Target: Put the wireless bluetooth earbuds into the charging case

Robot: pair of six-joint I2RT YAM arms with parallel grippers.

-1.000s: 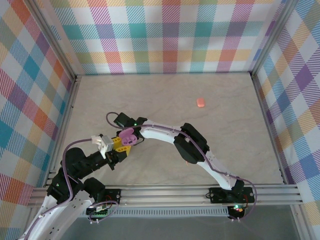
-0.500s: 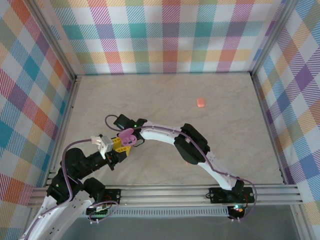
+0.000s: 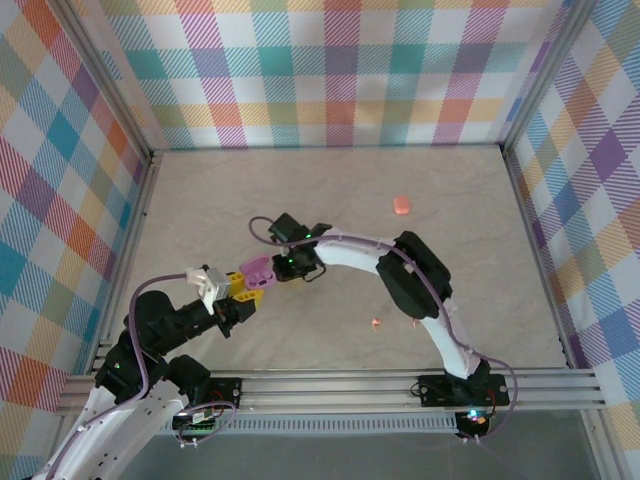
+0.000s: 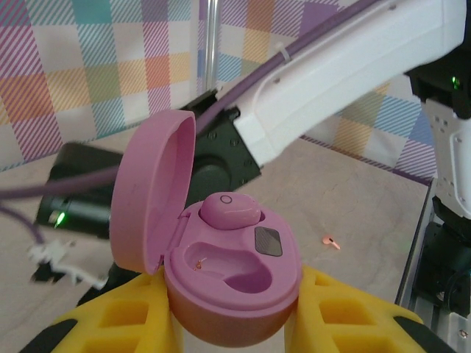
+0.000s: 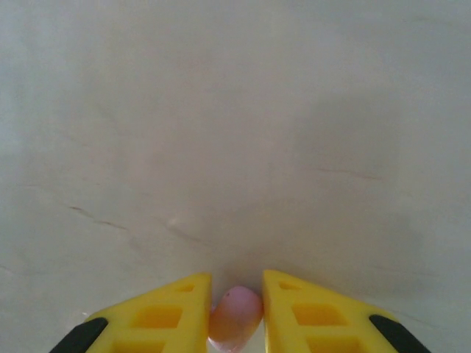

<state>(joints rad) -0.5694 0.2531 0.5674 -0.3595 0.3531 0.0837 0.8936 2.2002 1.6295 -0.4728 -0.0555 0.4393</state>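
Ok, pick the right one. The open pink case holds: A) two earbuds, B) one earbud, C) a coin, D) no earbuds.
B: in the left wrist view the case has one earbud seated in its far slot and the near slot is empty, while a second earbud is pinched in the right gripper.

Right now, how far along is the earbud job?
Done: one lilac bud sits in the far slot of the open lilac case, which the left hand grips. In hand: the right hand pinches a second lilac bud, not yet in the case. Left: seat it in the empty near slot. A salmon piece and a tiny orange piece lie untouched on the table.
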